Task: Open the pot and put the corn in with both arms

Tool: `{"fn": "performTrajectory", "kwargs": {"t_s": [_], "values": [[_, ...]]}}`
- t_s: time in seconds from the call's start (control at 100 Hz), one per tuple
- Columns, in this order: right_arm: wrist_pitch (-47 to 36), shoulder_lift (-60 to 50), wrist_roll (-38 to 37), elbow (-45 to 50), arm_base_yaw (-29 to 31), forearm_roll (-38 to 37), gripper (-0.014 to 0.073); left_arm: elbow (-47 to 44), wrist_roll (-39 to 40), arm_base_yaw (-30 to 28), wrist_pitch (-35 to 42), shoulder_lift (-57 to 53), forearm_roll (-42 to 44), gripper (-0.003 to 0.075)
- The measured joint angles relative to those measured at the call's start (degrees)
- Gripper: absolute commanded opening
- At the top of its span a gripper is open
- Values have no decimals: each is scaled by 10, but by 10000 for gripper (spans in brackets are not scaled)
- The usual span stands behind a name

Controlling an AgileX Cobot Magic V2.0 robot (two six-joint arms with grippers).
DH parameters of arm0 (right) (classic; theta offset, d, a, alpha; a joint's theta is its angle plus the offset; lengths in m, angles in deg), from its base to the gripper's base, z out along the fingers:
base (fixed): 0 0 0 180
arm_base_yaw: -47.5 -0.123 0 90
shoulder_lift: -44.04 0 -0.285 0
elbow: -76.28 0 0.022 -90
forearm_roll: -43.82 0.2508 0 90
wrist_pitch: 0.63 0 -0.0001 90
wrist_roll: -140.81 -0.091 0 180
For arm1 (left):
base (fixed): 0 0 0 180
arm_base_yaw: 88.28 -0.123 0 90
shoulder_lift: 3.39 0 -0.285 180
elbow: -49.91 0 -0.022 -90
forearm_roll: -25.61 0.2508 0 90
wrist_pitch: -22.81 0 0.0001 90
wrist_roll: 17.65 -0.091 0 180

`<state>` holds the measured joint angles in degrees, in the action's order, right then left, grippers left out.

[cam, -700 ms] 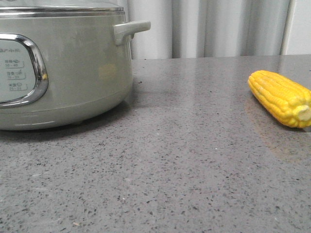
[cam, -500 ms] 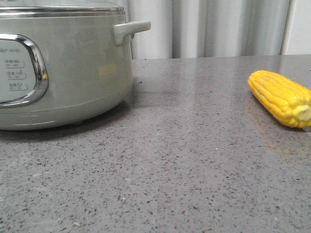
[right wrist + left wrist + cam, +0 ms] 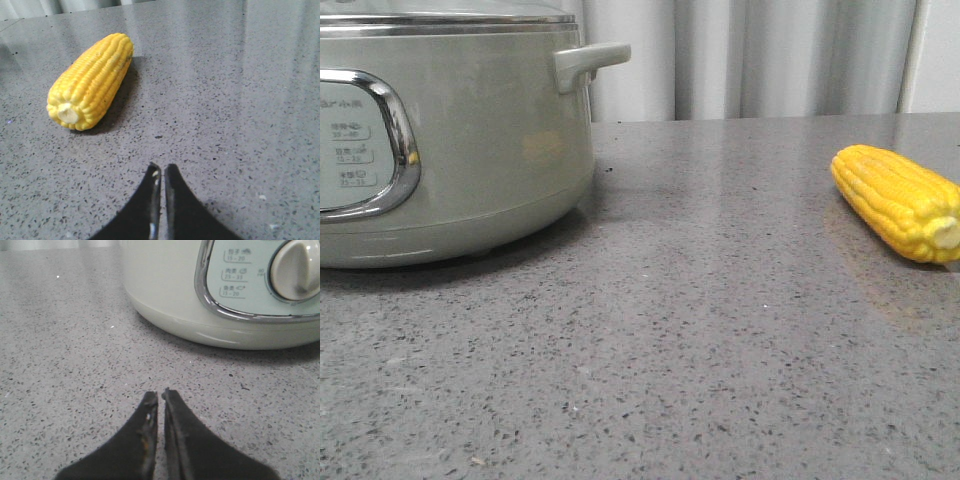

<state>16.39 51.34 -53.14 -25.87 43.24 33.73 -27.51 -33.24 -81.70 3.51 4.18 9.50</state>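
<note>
- Grey speckled stone runs across the front view: the pot (image 3: 450, 140) sits far left with its lid on, and the corn (image 3: 900, 203) lies well apart at the right edge. Its long axis runs from far-left to near-right, pale stub toward me. Neither of my arms shows here.
- Left wrist view: my left gripper (image 3: 160, 399) hovers low over the counter (image 3: 75, 365), fingertips pressed together and empty, with the pot's control panel (image 3: 260, 280) near, ahead and to the right. This arm is the nearer one for the lid.
- Right wrist view: my right gripper (image 3: 161, 172) is likewise closed on nothing. The corn (image 3: 92, 80) lies ahead and to its left, stub end pointing back at me, so I judge this arm takes it.
</note>
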Motion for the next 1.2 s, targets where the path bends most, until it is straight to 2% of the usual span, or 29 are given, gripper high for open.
{"fn": "performTrajectory", "kwargs": {"t_s": [0.36, 0.5, 0.57, 0.72, 0.79, 0.91, 1.03, 1.2], "values": [[0, 0, 0, 0, 0, 0, -67, 0, 0, 0, 0, 0, 0, -20], [-38, 0, 0, 0, 0, 5, -67, 0, 0, 0, 1, 0, -13, -20], [-84, 0, 0, 0, 0, 30, -67, 0, 0, 0, 1, 0, -76, -20], [-157, 0, 0, 0, 0, 65, -67, 0, 0, 0, 5, 0, -318, -20], [-166, 0, 0, 0, 0, 80, -67, 0, 0, 0, 27, 0, -384, -20], [-185, 0, 0, 0, 0, 144, -67, 0, 0, 0, 76, 0, -442, -20], [-201, 0, 0, -1, 0, 184, -67, 3, -2, 0, 117, 0, -451, -20], [-119, 11, 0, -77, 0, 168, -67, 54, -24, 0, 126, 3, -370, -20]]}}
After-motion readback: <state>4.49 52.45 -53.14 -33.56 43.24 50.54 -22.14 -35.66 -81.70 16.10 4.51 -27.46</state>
